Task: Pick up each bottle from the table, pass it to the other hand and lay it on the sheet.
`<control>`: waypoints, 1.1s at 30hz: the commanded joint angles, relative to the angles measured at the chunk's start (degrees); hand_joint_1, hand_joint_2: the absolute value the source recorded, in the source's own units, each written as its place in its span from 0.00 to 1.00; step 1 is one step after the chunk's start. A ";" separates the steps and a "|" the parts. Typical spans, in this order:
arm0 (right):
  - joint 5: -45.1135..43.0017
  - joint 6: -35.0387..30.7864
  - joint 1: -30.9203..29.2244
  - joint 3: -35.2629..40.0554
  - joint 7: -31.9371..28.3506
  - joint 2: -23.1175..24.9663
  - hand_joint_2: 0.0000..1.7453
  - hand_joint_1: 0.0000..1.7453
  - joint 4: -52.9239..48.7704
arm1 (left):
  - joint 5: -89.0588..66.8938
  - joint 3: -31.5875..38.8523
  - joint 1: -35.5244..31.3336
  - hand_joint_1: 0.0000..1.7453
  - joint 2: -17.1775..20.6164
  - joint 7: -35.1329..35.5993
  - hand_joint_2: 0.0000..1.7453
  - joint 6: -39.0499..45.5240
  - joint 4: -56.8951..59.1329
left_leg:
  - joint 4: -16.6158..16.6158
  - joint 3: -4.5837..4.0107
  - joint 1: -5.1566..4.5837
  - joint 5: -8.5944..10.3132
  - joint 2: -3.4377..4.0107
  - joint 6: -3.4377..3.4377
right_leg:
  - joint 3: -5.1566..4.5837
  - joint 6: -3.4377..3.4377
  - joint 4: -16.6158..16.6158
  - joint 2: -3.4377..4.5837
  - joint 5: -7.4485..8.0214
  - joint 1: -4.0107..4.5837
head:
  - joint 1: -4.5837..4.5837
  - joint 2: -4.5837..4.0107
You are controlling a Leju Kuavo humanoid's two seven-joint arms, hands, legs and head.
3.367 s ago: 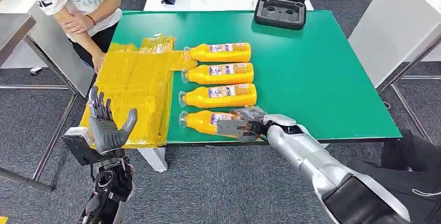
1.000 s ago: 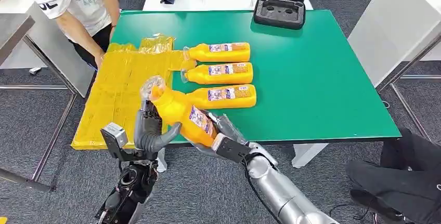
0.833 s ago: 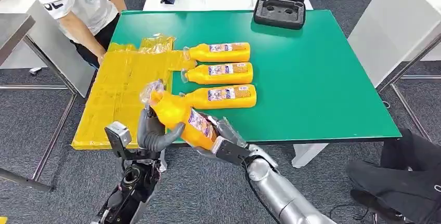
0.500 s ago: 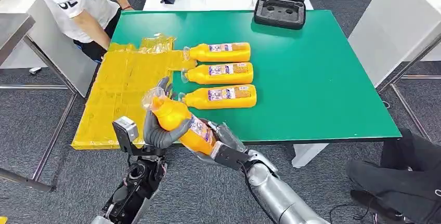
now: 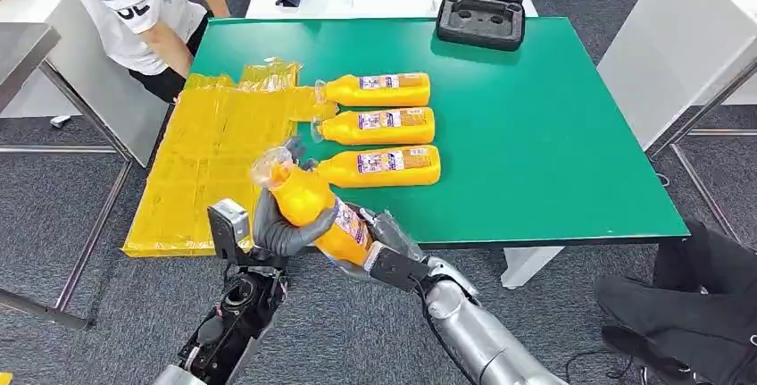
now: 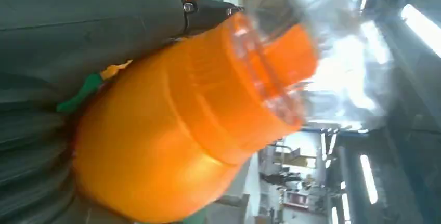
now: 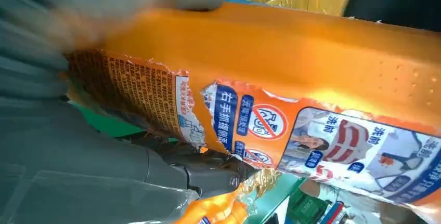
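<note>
With one orange bottle (image 5: 314,209) between them, both robot hands meet just off the near edge of the green counter (image 5: 536,135), over the grey floor (image 5: 89,313). The left hand (image 5: 284,229) rises from a dark forearm at the lower left, its thumb and fingers open at the bottle's upper body, just below the neck. The right hand (image 5: 379,246) comes in from the lower right on a silver arm (image 5: 482,336) and clasps the bottle's lower, labelled part from beneath. The bottle tilts, with its clear-capped top pointing up and to the left, towards the yellow sheet (image 5: 219,157). In the left wrist view, the bottle's (image 6: 177,125) orange shoulder and clear cap sit close against the grey palm, with a dark finger (image 6: 208,11) laid along its side. In the right wrist view, the torn label (image 7: 260,125) of the bottle lies across the grey fingers (image 7: 197,174), which press on it from below. Three more orange bottles lie on their sides on the counter in a column, caps pointing left: a far bottle (image 5: 375,90), a middle bottle (image 5: 379,125) and a near bottle (image 5: 382,165), each just beside the next. The sheet covers the left part of the counter, and the caps of the far two bottles touch its right edge. A black case (image 5: 480,5) lies open at the counter's far edge. A person (image 5: 147,14) in a white shirt stands at the far left corner.
</note>
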 commanded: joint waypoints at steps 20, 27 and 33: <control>1.86 0.69 -2.32 2.27 -0.43 0.12 1.00 1.00 2.85 | -4.32 -2.50 -5.80 0.00 1.43 2.78 1.00 -9.86 12.47 | -0.02 0.24 0.06 -0.09 0.06 -0.10 | 0.24 -0.09 -0.03 0.06 -0.06 0.06 | 0.00 0.00; 3.70 0.96 -3.03 3.25 0.20 0.73 1.00 1.00 3.92 | -1.56 -0.96 -4.13 0.00 1.51 1.63 1.00 -14.10 9.51 | 0.00 0.31 0.07 -0.16 0.14 -0.14 | 0.29 -0.12 -0.01 0.14 -0.10 0.08 | 0.00 0.00; 4.53 1.18 -4.31 3.58 0.17 1.27 1.00 1.00 5.38 | -1.62 -0.39 -3.55 1.00 1.38 1.64 1.00 -14.71 9.13 | 0.00 0.21 0.07 -0.11 0.12 -0.11 | 0.21 -0.09 -0.02 0.12 -0.06 0.07 | 0.00 0.00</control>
